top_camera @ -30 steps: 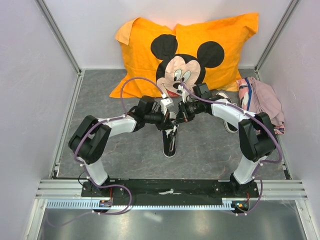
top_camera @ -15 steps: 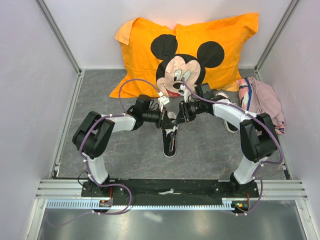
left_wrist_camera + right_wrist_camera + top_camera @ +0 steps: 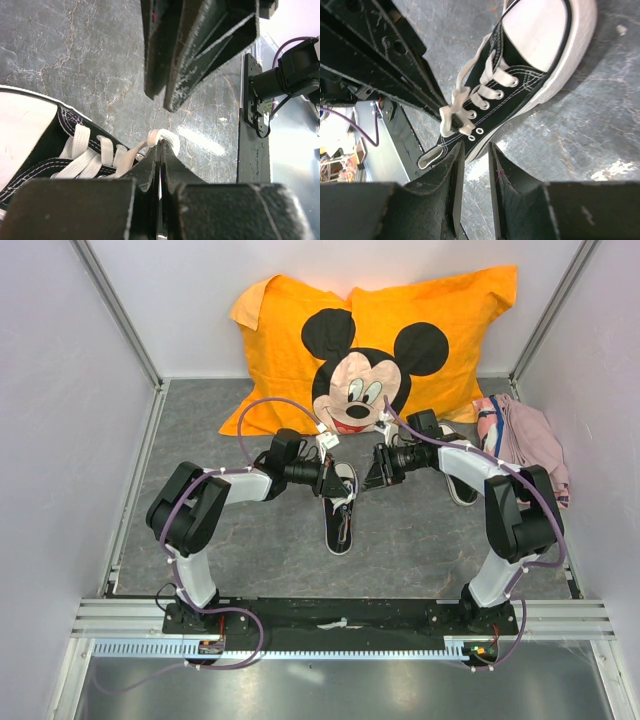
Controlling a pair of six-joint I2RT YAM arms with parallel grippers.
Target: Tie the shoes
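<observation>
1. Shoes (image 3: 340, 525) sit on the grey counter (image 3: 420, 550), on the near side of the orange pillow (image 3: 290, 320).
2. The middle shoe (image 3: 520, 85) lies just off the pillow's near edge. Its white toe cap points toward the pillow and its heel points away from it.
3. The second shoe (image 3: 462, 496) lies below the pillow's right-hand corner, mostly hidden under the right arm. Only a strip of white sole and some black upper show.
4. The left hand (image 3: 161, 147) hovers over the middle shoe on the side nearer the pillow. Its fingers are pressed together and pinch a loop of the white lace (image 3: 167, 136), lifting it off the eyelets.
5. The right hand (image 3: 476, 150) is just beside the middle shoe, also short of the pillow's near edge. Its fingers stand a little apart with nothing between them.
6. In the right wrist view, the lace bunches in a small twist above the upper eyelets.
7. A pink cloth (image 3: 525, 445) lies bunched beside the pillow's right corner.
</observation>
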